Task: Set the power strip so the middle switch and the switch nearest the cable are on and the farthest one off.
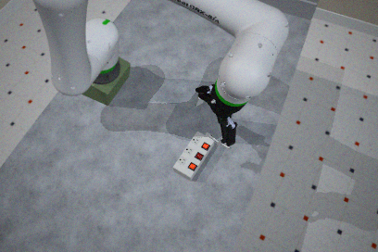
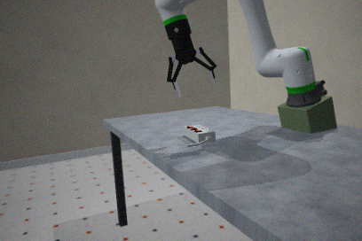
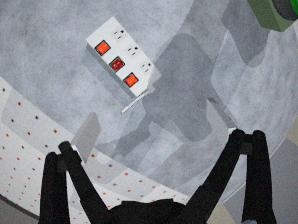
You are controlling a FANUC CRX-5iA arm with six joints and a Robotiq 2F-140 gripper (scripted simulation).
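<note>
Below the claw (image 2: pixel 193 84) and well apart from it, the white power strip (image 1: pixel 195 156) lies flat on the grey table (image 2: pixel 266 178), switch side up. Its three red rocker switches (image 3: pixel 116 64) run in a row along the top face, the outer two glowing bright red, the middle one darker red. A thin cable stub (image 3: pixel 137 102) sticks out at the end nearest the claw in the wrist view. The claw hangs high over the table with its black fingers spread wide and nothing between them. Behind it, the arm's green pedestal (image 2: pixel 326 122) stands on the same table.
</note>
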